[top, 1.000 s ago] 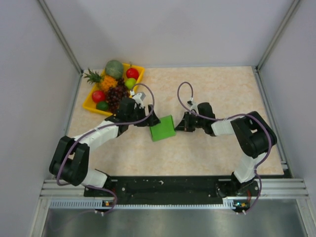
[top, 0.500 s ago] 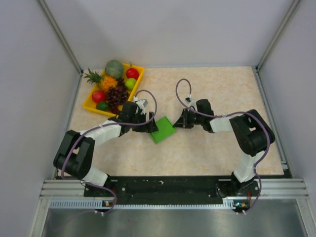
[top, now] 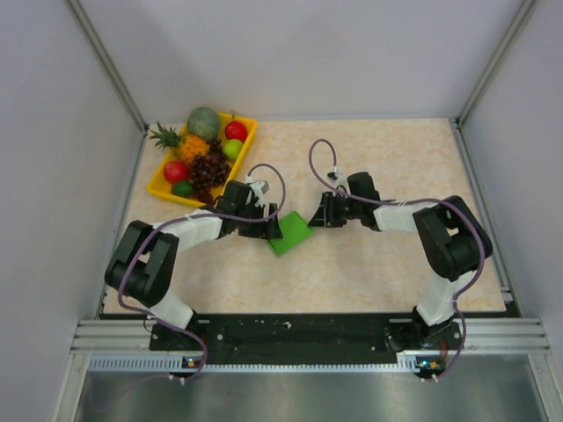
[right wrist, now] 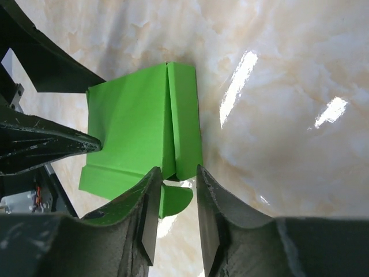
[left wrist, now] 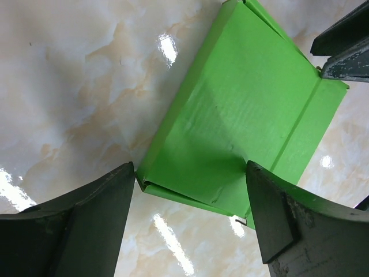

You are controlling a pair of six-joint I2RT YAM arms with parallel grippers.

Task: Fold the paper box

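Over the last second the paper box [top: 289, 232] has sunk flatter onto the glossy marbled tabletop [top: 378, 264] between both tools. The left tool [left wrist: 190, 173] stands spread wide astride its near edge; the right tool [right wrist: 177, 173] is slightly parted over a rounded flap [right wrist: 176, 199], perhaps still touching it. Light, creased, springy green card, probably: take folded edges gently.

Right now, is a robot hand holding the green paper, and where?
Nothing looks gripped. The right gripper stands slightly open around an edge of the paper box; the left gripper is wide open astride its other end.
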